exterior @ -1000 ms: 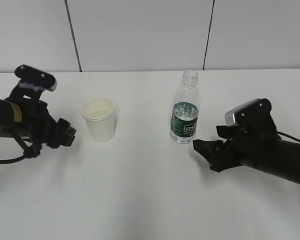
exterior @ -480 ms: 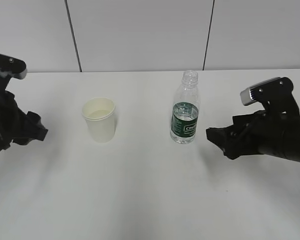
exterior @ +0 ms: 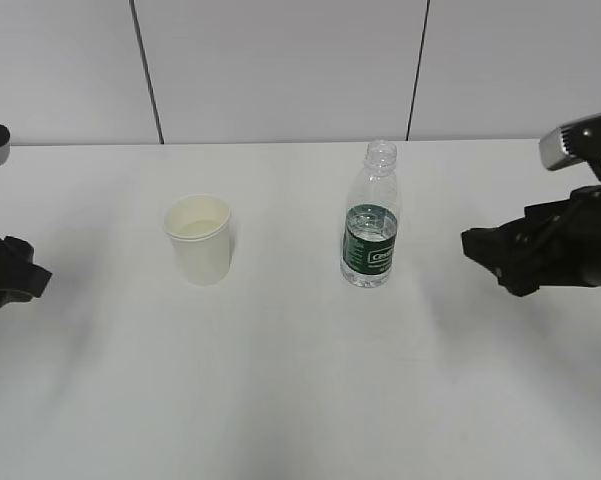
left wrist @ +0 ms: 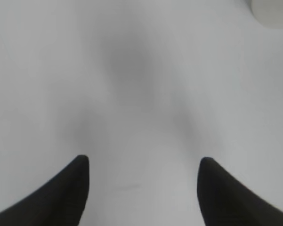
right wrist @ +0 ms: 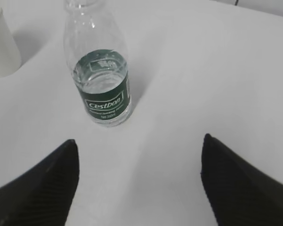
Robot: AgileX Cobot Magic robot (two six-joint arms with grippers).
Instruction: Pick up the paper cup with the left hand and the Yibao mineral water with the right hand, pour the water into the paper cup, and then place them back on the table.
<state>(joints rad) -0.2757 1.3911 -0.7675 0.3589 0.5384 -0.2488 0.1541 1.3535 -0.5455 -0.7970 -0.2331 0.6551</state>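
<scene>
The cream-white paper cup (exterior: 200,238) stands upright on the white table (exterior: 280,380), left of centre, with pale liquid inside. The Yibao mineral water bottle (exterior: 370,220), capless with a dark green label, stands upright right of centre and holds some water; it also shows in the right wrist view (right wrist: 101,75). My left gripper (exterior: 25,275) is open and empty at the far left edge, well clear of the cup. My right gripper (exterior: 485,250) is open and empty, to the right of the bottle. In the right wrist view (right wrist: 139,148) the jaws stand wide apart.
A grey panelled wall (exterior: 280,60) stands behind the table's far edge. A corner of the cup shows at the top right of the left wrist view (left wrist: 273,12) and at the top left of the right wrist view (right wrist: 2,42).
Both arms have drawn back outward: the left gripper moved left away from the cup, the right gripper moved right away from the bottle. Cup and bottle have not moved.
</scene>
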